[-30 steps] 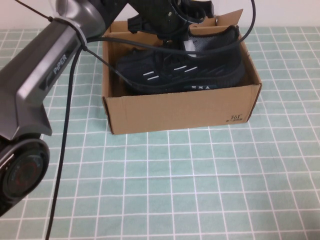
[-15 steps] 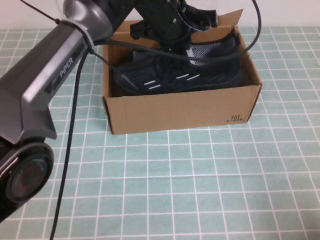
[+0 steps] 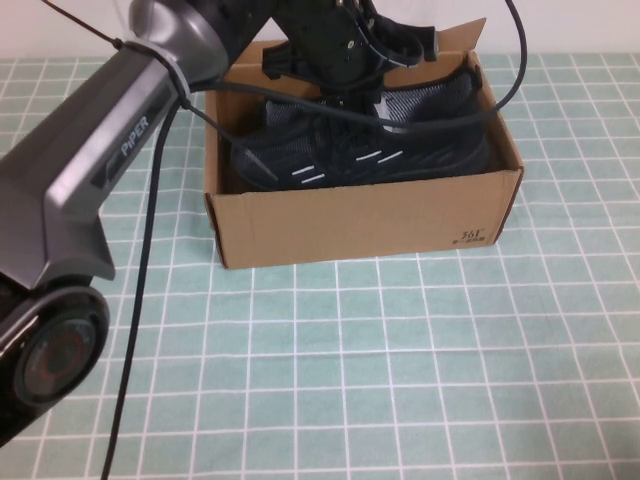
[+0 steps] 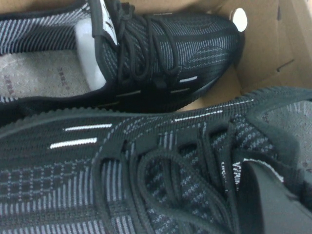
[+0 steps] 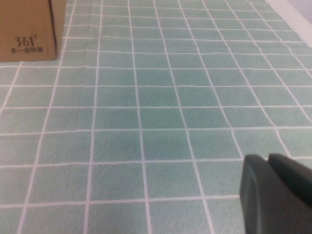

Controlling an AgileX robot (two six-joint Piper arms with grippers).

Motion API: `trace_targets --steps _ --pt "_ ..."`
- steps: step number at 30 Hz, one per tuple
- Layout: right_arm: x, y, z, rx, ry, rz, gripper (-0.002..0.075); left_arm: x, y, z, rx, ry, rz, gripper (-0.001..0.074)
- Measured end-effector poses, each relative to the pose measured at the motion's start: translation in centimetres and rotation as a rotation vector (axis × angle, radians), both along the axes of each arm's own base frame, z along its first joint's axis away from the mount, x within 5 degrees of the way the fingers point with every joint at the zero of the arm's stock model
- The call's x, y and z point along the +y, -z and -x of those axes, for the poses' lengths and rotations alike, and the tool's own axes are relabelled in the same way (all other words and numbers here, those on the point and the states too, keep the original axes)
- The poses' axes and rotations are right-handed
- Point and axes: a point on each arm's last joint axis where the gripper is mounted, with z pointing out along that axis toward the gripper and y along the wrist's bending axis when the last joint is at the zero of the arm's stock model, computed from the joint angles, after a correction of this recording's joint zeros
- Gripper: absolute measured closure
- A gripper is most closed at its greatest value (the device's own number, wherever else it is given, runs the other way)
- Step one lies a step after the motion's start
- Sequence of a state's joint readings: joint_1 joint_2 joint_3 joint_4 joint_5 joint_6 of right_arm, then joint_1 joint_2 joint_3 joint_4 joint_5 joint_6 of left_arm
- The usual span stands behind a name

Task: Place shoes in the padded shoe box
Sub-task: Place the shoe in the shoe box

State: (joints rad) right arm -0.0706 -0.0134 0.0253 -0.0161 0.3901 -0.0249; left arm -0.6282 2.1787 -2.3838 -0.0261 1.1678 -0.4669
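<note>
High view: left end effector [image 3: 375, 75] over shoes [image 3: 360, 150], box [image 3: 360, 225].

My test bench, not a home.
I see only a green checked tablecloth [image 3: 400, 380], a box of black shoes, a white wall behind and cabled arms.

A tablecloth [image 3: 400, 360] of pale green squares ruled by thin white lines covers the whole work surface; the grid runs unbroken to the near edge; along the far side a plain white wall [image 3: 580, 25] rises behind the cloth.
</note>
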Motion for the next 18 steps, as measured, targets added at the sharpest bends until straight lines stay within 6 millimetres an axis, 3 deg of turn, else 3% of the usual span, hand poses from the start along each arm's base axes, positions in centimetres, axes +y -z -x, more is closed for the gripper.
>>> trace_targets --steps 12,18 --pt "0.0 0.0 0.0 0.000 0.000 0.000 0.0734 -0.5 3.9 -1.9 0.047 -0.011 -0.044 0.0734" --pt "0.0 0.0 0.0 0.000 0.000 0.000 0.0734 -0.7 5.0 -2.6 0.018 0.037 -0.077 0.0734"
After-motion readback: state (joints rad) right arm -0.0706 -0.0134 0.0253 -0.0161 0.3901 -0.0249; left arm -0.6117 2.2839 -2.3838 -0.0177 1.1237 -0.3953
